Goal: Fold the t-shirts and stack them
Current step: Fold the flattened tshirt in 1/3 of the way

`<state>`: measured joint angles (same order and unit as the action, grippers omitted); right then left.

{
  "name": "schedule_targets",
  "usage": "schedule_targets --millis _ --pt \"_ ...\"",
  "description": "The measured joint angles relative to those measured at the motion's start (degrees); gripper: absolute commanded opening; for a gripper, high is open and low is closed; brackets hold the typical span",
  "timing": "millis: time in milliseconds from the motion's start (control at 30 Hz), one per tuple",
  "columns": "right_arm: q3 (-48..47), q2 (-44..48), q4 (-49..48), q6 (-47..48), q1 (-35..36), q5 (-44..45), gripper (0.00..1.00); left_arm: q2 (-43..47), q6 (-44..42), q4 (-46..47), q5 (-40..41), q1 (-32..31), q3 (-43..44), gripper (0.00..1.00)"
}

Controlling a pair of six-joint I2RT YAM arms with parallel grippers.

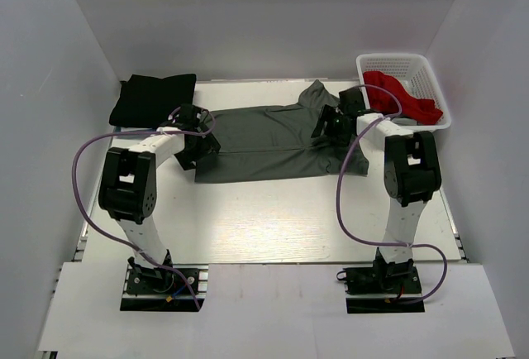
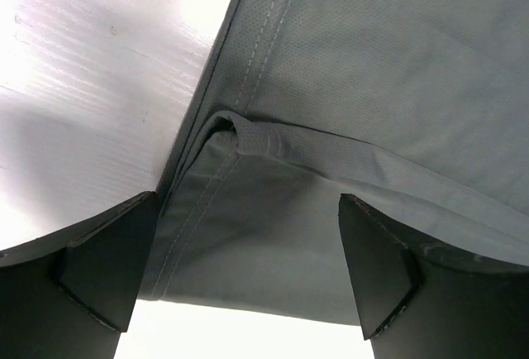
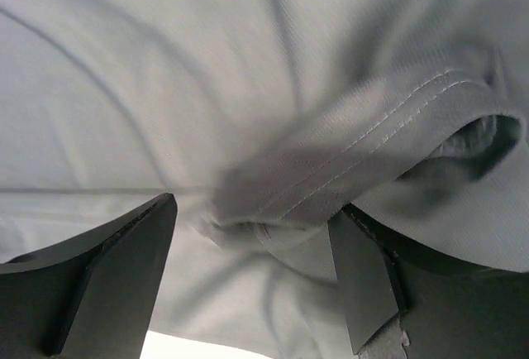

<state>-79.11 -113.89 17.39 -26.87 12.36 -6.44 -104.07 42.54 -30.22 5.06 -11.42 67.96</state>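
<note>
The left end effector (image 2: 248,276) is released, its two dark fingers (image 2: 111,272) spread wide. It is poised over the left edge of a soft dark grey cloth t-shirt (image 2: 372,69). Between the fingers, a stitched hem is rolled into a small fold where one layer of cloth lies over another. Nothing is pinched. Just left of that edge is the pale, glossy white table (image 2: 83,86).

The right end effector (image 3: 248,284) is also released, with its jaws wide apart above the right part of the same shirt (image 3: 165,86). A rumpled, double-stitched sleeve hem (image 3: 388,136) bulges up between the fingers and against the right-hand one, but it is not clamped.

From above, the left end effector (image 1: 201,149) and the right end effector (image 1: 327,123) stand at opposite ends of the dark grey cloth t-shirt (image 1: 264,140). The shirt lies spread lengthwise, left to right, across the far half of the table (image 1: 264,218), and one sleeve sticks out towards the far side near the right arm.

A folded black cloth t-shirt (image 1: 153,98) rests at the far left corner, just beyond the left arm. A crumpled red cloth t-shirt (image 1: 401,98) sits inside a white plastic mesh basket (image 1: 397,59) at the far right corner.
</note>
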Motion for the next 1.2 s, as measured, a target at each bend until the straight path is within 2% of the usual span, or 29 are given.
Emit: schedule_targets --millis 267,300,367,500,600,700,933,1200 --pt "-2.34 -2.93 -11.76 -4.87 0.04 -3.56 0.78 -0.52 -0.37 -0.07 0.35 0.04 0.0 1.0" --pt "-3.69 -3.69 -12.39 -5.27 0.07 -3.74 0.82 -0.52 -0.55 -0.09 0.42 0.07 0.0 1.0" --pt "-7.65 -5.84 -12.46 -5.55 0.07 -3.91 0.89 -0.52 -0.63 -0.22 0.5 0.07 0.0 1.0" --pt "-14.86 -8.85 -8.94 -4.02 0.13 -2.1 0.89 -0.52 -0.76 -0.76 1.14 0.07 0.0 1.0" --pt "-14.88 -7.78 -6.36 -2.51 0.13 0.76 0.89 -0.5 -0.79 -1.05 1.62 0.07 0.0 1.0" --pt "-8.85 -2.82 -4.83 -1.4 0.11 4.26 0.89 -0.44 -0.81 -1.25 1.92 0.04 0.07 1.0" --pt "13.66 14.23 -3.61 -0.98 -2.14 6.91 0.91 2.73 -1.22 -2.89 3.48 -0.55 0.0 1.0" --pt "23.21 17.44 -5.16 -1.01 -5.22 5.81 0.91 4.17 -3.08 2.16 -1.6 -2.29 -0.74 1.0"
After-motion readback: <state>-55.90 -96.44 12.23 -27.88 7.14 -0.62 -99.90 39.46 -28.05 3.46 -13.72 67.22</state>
